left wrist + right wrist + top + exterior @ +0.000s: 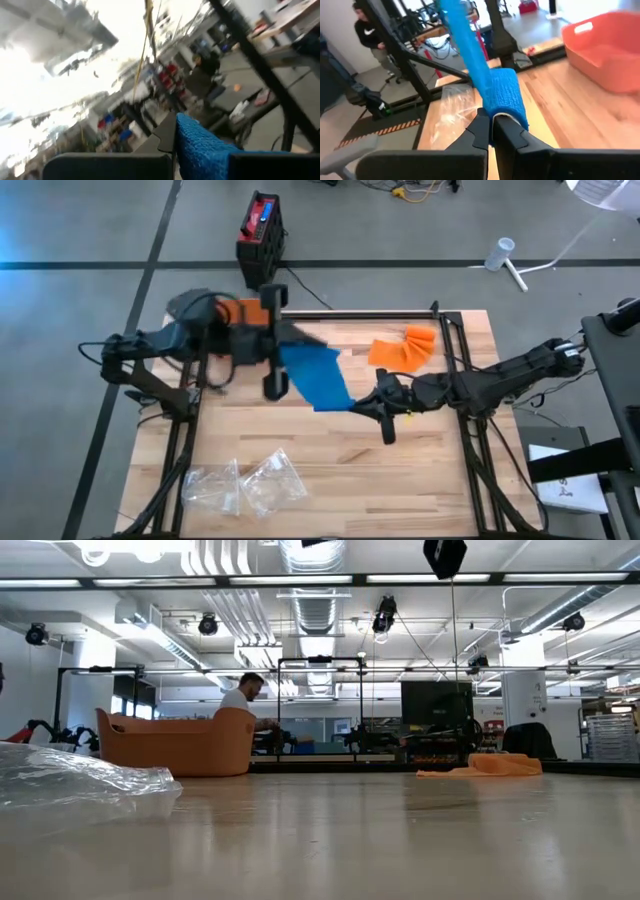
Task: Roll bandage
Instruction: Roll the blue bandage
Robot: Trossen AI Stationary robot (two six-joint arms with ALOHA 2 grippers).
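While stretched in the air above the table [330,480] between left gripper [172,150] and right gripper [491,127], both pinching blue bandage [315,375], could slip free or unroll if tension slackens or jerks.

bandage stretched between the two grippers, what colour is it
Blue. The bandage shows best in the right wrist view, its textured weave held up off the table.

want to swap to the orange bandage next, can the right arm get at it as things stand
Probably not yet. The right gripper is shut on the blue bandage, whose other end the left gripper holds. The orange bandage lies uncovered on the table close by, so once it lets go the way looks free.
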